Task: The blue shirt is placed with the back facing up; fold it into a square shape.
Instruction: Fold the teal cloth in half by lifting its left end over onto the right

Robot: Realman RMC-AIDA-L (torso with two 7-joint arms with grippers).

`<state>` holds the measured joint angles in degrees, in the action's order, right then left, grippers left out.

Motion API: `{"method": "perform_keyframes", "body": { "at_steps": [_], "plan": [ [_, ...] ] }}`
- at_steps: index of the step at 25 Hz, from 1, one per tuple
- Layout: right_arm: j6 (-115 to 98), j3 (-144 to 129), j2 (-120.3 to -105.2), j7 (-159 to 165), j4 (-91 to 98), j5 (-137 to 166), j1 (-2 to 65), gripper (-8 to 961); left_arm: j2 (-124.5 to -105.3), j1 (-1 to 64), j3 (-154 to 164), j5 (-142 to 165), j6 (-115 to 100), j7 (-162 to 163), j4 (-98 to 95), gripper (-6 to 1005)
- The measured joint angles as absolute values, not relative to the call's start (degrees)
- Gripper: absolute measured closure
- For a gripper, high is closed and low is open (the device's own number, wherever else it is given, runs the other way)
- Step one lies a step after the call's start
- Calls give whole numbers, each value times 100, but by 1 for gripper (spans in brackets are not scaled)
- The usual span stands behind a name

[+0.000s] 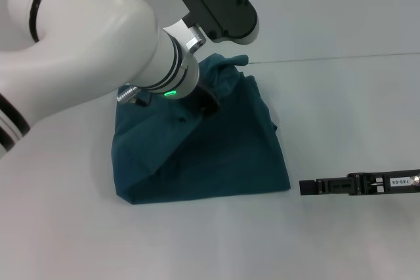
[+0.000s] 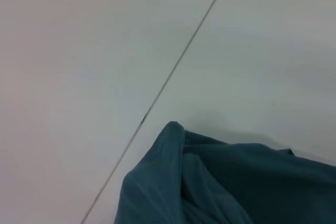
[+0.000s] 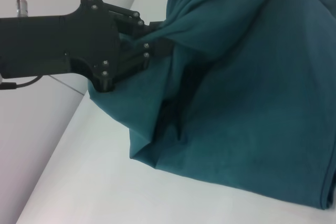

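Head view: left tool (image 1: 205,104) pinching soft, creased blue shirt (image 1: 223,155); right tool (image 1: 308,187) shut, empty

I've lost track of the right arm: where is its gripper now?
In the head view the right gripper lies low over the table, just right of the blue shirt, apart from its near right corner.

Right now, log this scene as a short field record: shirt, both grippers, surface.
shirt: the blue shirt lies partly folded and bunched, plain side showing, one fold lifted
left gripper: the left gripper is over the shirt's middle, shut on a raised fold of cloth
right gripper: the right gripper rests low beside the shirt's right edge, apart from it
surface: white table with a thin seam line
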<state>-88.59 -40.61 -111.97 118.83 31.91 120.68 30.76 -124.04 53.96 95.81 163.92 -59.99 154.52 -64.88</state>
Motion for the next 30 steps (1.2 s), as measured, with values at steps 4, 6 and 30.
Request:
{"method": "perform_keyframes", "body": {
  "at_steps": [4, 6, 30],
  "plan": [
    [-8839, -4061, -11201, 11883, 3191, 12068, 3087, 224, -12396, 5542, 9584, 16392, -5994, 15439, -6273, 865],
    [-8835, -4061, -11203, 11883, 3191, 12068, 3095, 224, -12395, 5615, 9567, 16392, -5993, 15374, -6147, 861],
    [-8735, -4060, -11206, 11883, 3191, 12122, 3138, 223, -12444, 4789, 8693, 16286, -6084, 15726, -7975, 468]
  ]
}}
